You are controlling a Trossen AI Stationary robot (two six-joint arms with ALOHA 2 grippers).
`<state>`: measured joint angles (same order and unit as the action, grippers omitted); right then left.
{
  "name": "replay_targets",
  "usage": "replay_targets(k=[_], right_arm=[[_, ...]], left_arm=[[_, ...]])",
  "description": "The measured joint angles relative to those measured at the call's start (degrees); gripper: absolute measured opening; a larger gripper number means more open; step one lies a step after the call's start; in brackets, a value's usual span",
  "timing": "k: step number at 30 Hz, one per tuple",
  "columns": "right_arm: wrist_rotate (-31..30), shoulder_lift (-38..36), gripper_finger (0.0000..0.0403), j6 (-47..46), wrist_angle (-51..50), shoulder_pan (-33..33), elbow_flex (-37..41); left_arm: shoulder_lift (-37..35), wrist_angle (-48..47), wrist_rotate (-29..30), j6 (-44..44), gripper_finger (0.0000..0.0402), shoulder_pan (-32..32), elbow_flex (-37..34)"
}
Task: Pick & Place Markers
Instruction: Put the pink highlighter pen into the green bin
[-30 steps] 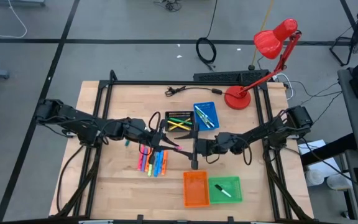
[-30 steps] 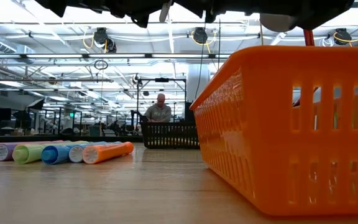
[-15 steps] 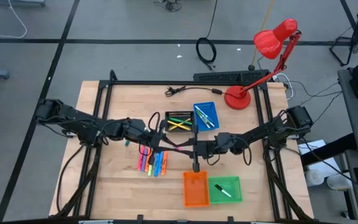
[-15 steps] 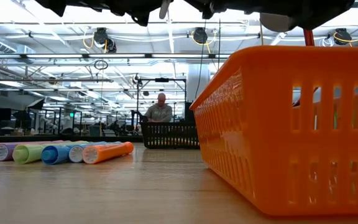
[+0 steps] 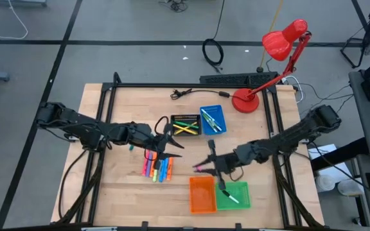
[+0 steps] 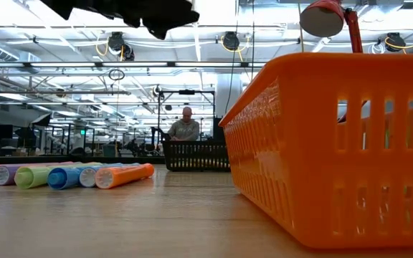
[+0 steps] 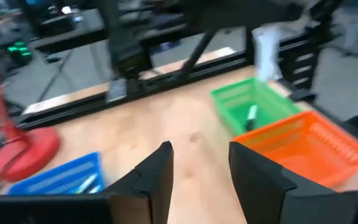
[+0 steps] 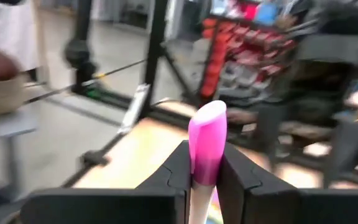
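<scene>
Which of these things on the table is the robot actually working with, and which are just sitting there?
Part of the job:
- pink marker held in the right pincer
- row of markers on the table
- left pincer, holding nothing

Just lying about:
- red lamp
- cable coil

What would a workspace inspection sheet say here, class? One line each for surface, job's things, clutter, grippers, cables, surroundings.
Surface: wooden table, bare in front.
Job's things: markers lying in a row; more in black tray, blue tray, green tray; orange tray looks empty.
Clutter: red lamp.
Grippers: left gripper open, empty; right gripper shut on pink marker.
Cables: black cable at far edge.
Surroundings: person seated beyond table.
</scene>
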<state>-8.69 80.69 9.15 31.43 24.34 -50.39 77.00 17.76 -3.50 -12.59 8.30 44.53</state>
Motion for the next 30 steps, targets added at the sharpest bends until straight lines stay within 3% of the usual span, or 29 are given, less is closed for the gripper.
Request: replay_targets(k=[5, 10, 16, 20, 30], right_arm=[[0.2, -5.0, 0.0034, -7.4, -12.0, 6.3, 0.0], [-0.9, -5.5, 0.0034, -17.7, -20.6, 14.5, 1.6], [-9.4, -4.8, 0.0042, -28.9, -19.0, 23.4, 9.4], [-10.8, -5.0, 0.0055, -34.1, -14.3, 25.8, 14.6], [-10.8, -5.3, 0.0061, -31.8, -3.1, 24.3, 20.9]], left_arm=[[-3.0, -3.8, 6.4, -2.0, 0.0153, 0.0, 0.0], [-7.7, -11.4, 11.4, -1.0, 0.0155, 0.0, 0.0], [-12.8, -19.8, 14.0, 2.7, 0.0156, 0.0, 0.0], [-14.9, -23.8, 14.1, 5.1, 0.0149, 0.0, 0.0], [-15.5, -27.3, 14.2, 6.8, 0.0131, 0.0, 0.0]])
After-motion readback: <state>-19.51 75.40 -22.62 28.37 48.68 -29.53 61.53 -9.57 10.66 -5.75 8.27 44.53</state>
